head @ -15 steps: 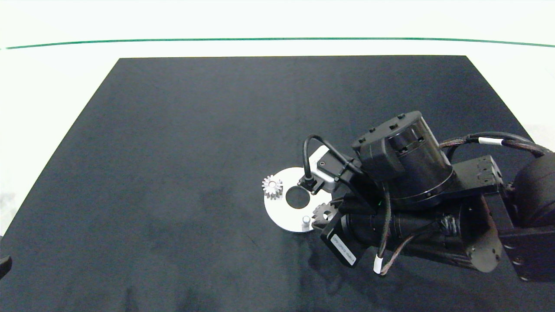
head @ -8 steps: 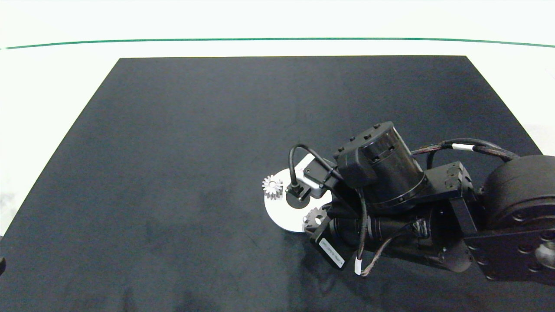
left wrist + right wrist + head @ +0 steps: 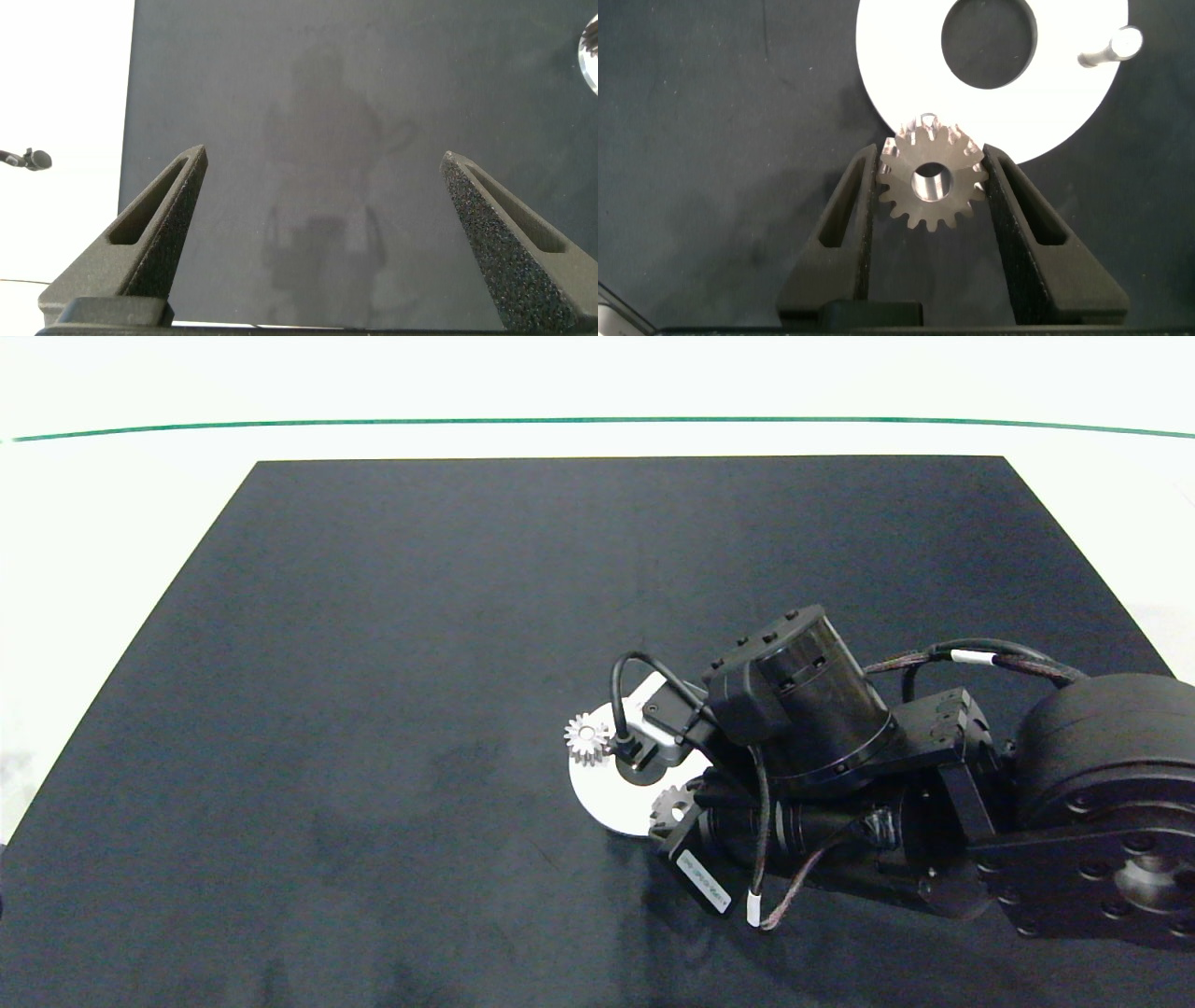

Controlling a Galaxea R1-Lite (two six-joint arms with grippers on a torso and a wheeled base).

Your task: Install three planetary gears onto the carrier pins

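Planetary gear (image 3: 931, 182) clamped between right end effector (image 3: 931, 191) fingers.

The right gripper (image 3: 931, 182), clamped on a planetary gear (image 3: 932, 181), slides further in over the white disc (image 3: 607, 793), its gear now hiding the pin at the disc's near edge from the head camera.

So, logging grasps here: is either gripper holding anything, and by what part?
Right gripper clamps a small silver-grey metal spur gear across its toothed rim; left holds nothing.
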